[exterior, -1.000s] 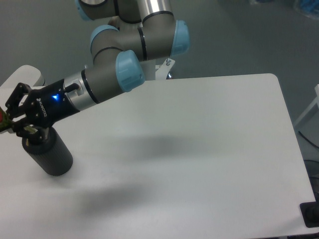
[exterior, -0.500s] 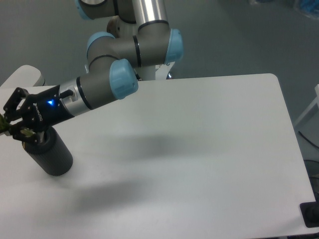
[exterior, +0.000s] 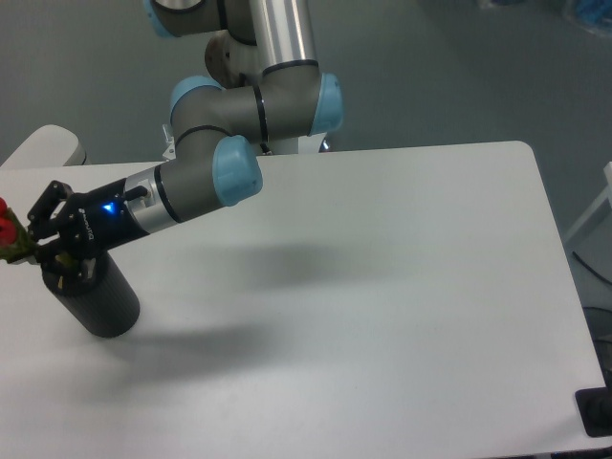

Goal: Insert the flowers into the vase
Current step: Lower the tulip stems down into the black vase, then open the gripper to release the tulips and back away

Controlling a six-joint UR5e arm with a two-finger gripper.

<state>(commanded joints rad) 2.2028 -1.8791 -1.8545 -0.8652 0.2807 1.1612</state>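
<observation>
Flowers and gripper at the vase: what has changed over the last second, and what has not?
The gripper has shifted a little at the mouth of the vase, and the arm's elbow has swung slightly. The flowers now show a clearer red bud at the left edge, where only a sliver showed before. The gripper has hold of them. The vase and the table stayed put.

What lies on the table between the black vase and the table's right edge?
Nothing: in the camera view the white table is bare from the vase to its right edge, apart from the arm's shadow. The gripper holds the flowers at the vase's mouth.
</observation>
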